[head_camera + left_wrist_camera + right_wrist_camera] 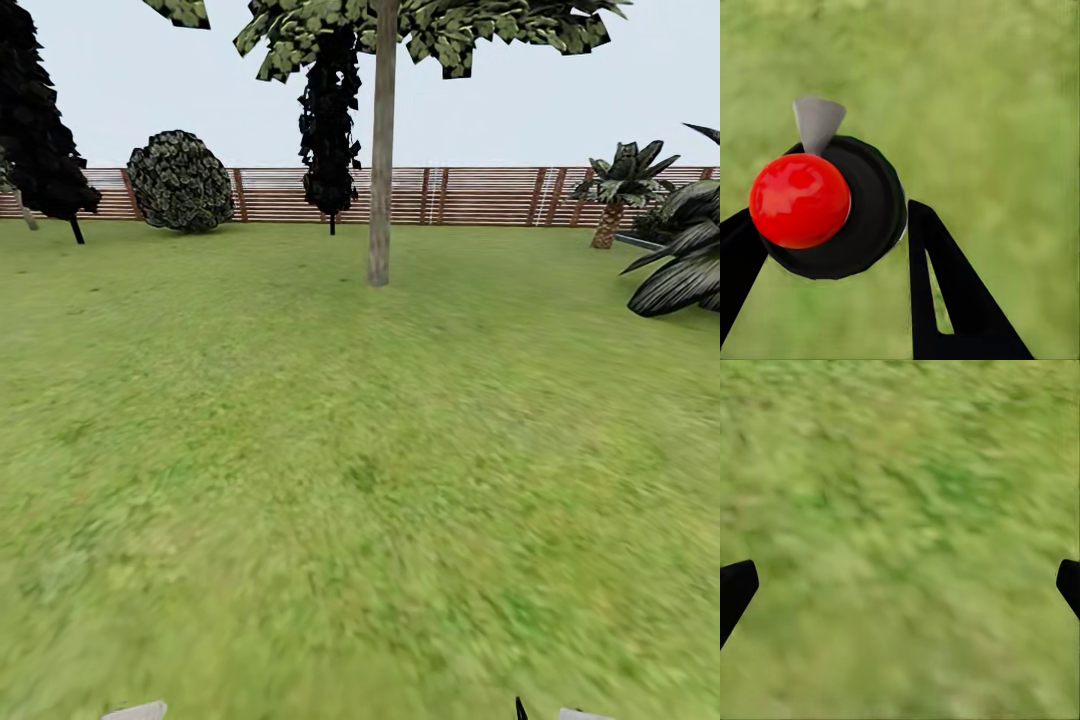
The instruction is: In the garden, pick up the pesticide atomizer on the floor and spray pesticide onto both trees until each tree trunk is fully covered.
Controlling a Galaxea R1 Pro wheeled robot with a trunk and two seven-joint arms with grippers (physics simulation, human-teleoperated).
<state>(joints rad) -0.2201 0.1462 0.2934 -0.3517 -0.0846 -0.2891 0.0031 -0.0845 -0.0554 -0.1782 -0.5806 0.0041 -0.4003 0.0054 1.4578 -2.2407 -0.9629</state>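
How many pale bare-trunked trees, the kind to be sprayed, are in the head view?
1. The pale tree trunk stands ahead near the middle of the lawn, in front of the fence. The second tree may be outside this view.

Green lawn [300, 450]; pale tree trunk [380, 200], round shrub [181, 182], striped-leaf plant [685, 260] rooted in it.
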